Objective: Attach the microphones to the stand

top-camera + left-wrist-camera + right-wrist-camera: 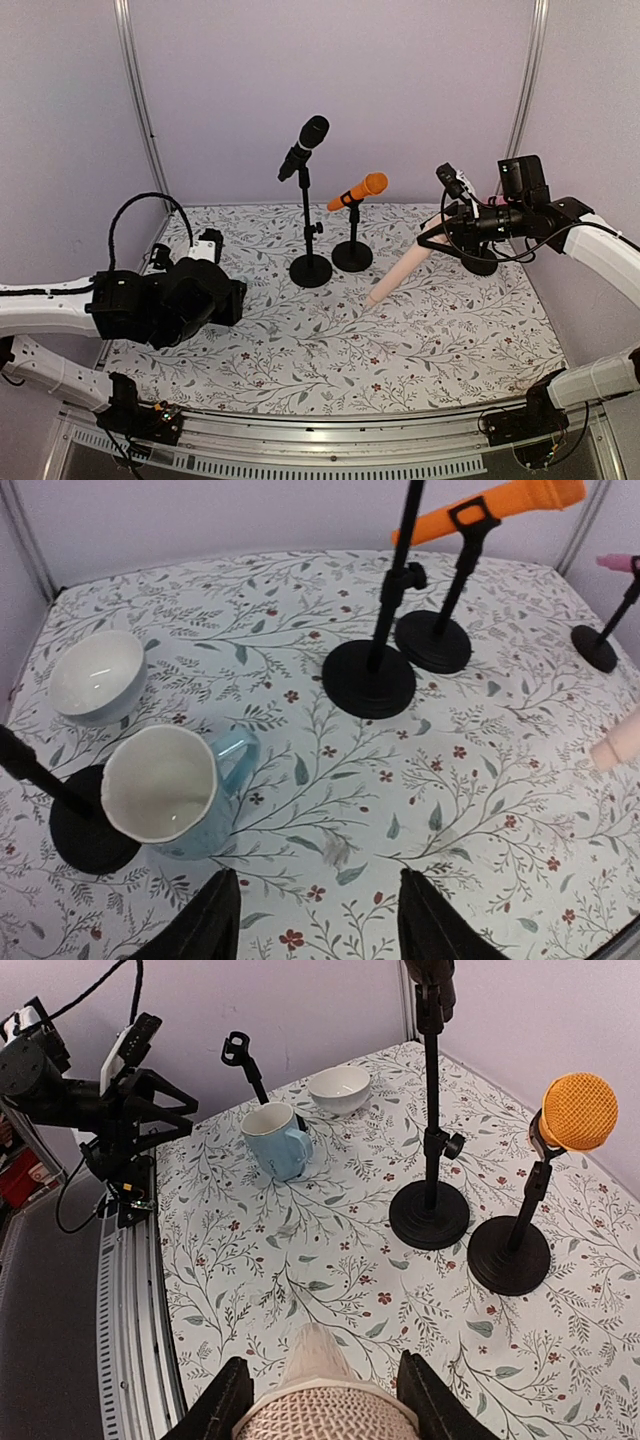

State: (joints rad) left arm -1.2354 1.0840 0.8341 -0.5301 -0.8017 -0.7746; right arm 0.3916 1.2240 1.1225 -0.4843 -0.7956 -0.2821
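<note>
Beige-pink microphone (400, 272) is clamped in your right gripper (320, 1405), slanting at centre-right of the top view; black microphone (305, 145) and orange microphone (358, 190) sit clipped mid-frame. Your left gripper (318, 895) just gapes, empty.

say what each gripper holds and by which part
The right gripper grips the pale beige-pink microphone at its mesh head end; the left gripper is open and holds nothing.

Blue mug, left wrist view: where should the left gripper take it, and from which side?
Probably the rim next to the handle, from above: the blue mug stands upright, mouth open, so one finger goes inside, one outside. A stand base sits close on the side opposite the handle.
</note>
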